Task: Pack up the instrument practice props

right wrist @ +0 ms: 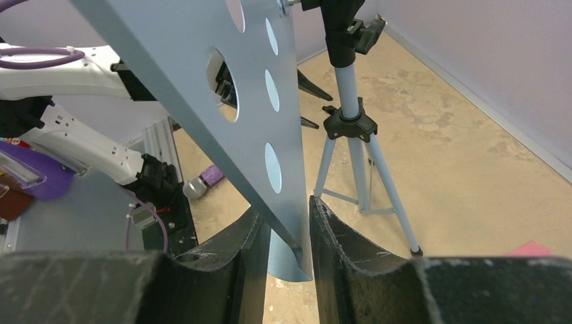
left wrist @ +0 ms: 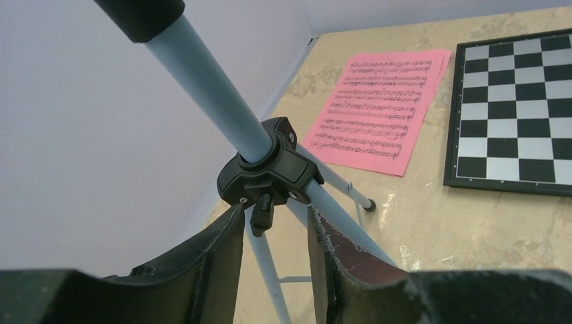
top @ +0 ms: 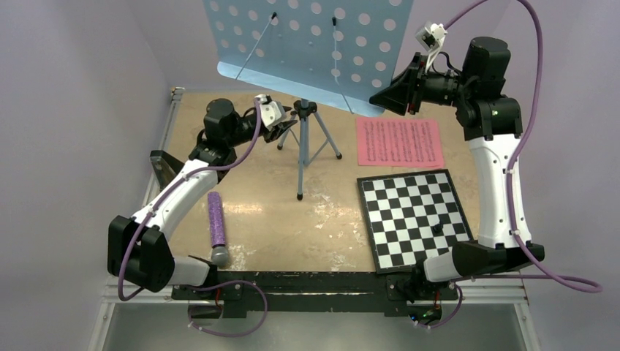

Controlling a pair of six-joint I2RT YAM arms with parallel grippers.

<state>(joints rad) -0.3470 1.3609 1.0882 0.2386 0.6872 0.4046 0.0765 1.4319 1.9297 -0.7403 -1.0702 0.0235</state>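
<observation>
The light-blue perforated music stand (top: 307, 44) stands on its tripod (top: 303, 146) at the back middle, its desk tilted. My right gripper (top: 391, 95) is shut on the desk's lower right corner; in the right wrist view the plate (right wrist: 270, 121) and its lip sit between the fingers of the gripper (right wrist: 287, 209). My left gripper (top: 281, 128) is open at the tripod's black hub (left wrist: 266, 165), the hub's knob sitting loose between its fingers (left wrist: 273, 216). The pink sheet-music pages (top: 399, 142) lie flat at the back right, also in the left wrist view (left wrist: 374, 111). The metronome is not in view.
A black-and-white checkered board (top: 413, 218) lies at the front right with a small black piece (top: 437, 228) on it. A purple microphone (top: 216, 227) lies at the front left. Walls close in the table's left, back and right sides.
</observation>
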